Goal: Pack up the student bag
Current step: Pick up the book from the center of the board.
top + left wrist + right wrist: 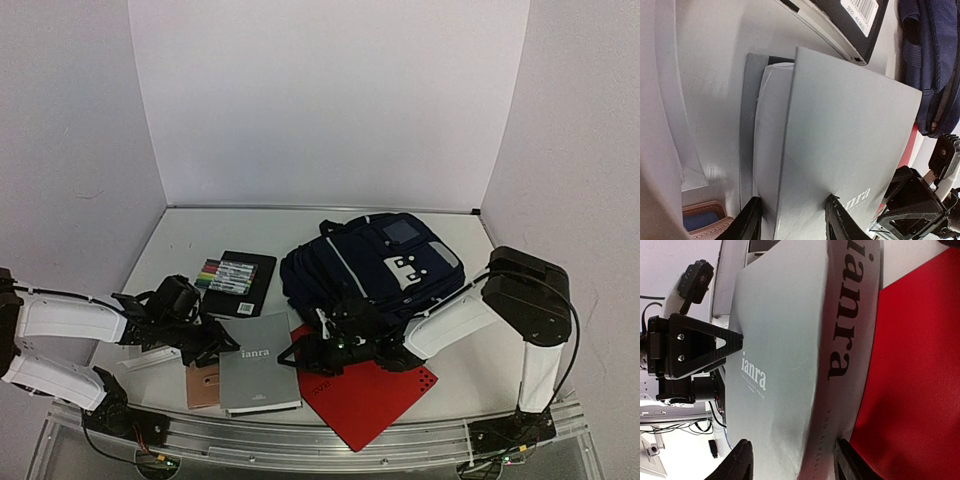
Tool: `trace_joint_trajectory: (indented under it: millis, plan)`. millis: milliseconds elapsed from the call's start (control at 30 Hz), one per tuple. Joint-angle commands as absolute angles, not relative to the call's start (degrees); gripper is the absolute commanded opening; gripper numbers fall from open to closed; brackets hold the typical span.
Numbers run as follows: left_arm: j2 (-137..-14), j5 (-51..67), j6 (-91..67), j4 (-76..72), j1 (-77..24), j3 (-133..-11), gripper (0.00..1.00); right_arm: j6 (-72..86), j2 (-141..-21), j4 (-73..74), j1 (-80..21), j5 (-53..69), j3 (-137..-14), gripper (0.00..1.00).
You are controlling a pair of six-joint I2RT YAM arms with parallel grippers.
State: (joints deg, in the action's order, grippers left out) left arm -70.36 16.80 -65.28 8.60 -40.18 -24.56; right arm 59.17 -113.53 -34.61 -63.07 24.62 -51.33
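**Top view.** The left gripper [218, 350] and right gripper [298, 356] flanked one grey book [258, 378]. Their fingertips were lost among dark parts, so no grasp could be judged here. One navy bag [375, 262] lay at the right rear of the tabletop [190, 235]. It showed thin light stripes and white patches, and the right arm hid its near edge. One red folder [375, 400] lay in front of it. One black notebook [243, 285] carried a row of markers [228, 274], too small to count. One brown wallet [203, 386] was partly covered by the book.

**Left wrist view.** The left gripper straddled the book's edge, with one finger [837, 220] on the cover. Whether it was clenched could not be told. Only a navy strip of the bag showed, cut off at the right.

**Right wrist view.** The right gripper straddled the book's spine, lettered "ianra". The frame's lower edge cut off its fingers [740, 462], so released or clenched could not be told. The folder lay beside the spine.
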Motion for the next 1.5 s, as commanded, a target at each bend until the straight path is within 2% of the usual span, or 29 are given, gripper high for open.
trace_joint_trajectory:
  millis: [0,133,333,600,867,1000,1167,1467]
  plan:
    - [-68.86,19.58,-67.31,5.53,-40.82,-23.27,0.28,60.34,-106.91,-47.11,-64.34,28.17,-51.5,0.5]
    - [-66.01,21.01,-66.92,1.17,-40.87,-21.81,0.16,59.86,-105.14,-47.16,-64.39,26.96,-50.47,0.51]
    - [-60.03,21.01,-65.3,-1.52,-40.87,-21.45,0.01,58.0,-103.34,-42.25,-64.34,21.64,-48.24,0.57]
    - [-57.49,21.18,-64.07,-2.79,-40.85,-20.71,0.0,56.21,-101.6,-34.13,-64.05,12.41,-45.62,0.61]
    - [-59.11,22.38,-65.42,-7.91,-40.82,-17.43,0.0,55.03,-102.8,-33.77,-64.02,12.54,-43.11,0.67]
    - [-56.0,22.51,-65.86,-9.82,-40.84,-17.5,0.0,54.51,-100.64,-33.72,-64.04,11.74,-41.55,0.77]
    - [-50.63,21.33,-65.7,-9.51,-40.86,-19.33,0.0,52.84,-96.69,-34.23,-64.01,12.1,-40.61,0.97]
    - [-47.57,23.25,-65.26,-9.62,-40.79,-23.97,0.0,53.32,-93.53,-37.32,-63.9,16.04,-41.58,0.98]
